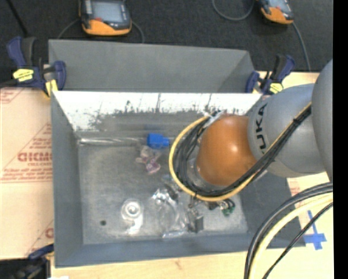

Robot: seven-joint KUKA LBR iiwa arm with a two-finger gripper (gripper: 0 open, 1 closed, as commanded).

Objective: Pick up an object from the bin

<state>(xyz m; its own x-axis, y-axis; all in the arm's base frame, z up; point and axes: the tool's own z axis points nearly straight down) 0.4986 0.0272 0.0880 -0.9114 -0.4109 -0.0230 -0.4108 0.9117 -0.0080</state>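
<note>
My gripper reaches down into the front right part of the bin, mostly hidden under the arm's orange cover. Its lower end sits among crumpled clear plastic pieces near the bin's front wall. A small green-and-dark thing lies just to the right of it. Nothing can be made out held in it.
A clear round lid-like piece lies at the front left of the floor. A small blue block rests near the back wall, with a pale purple translucent piece just in front of it. The arm covers the bin's right side.
</note>
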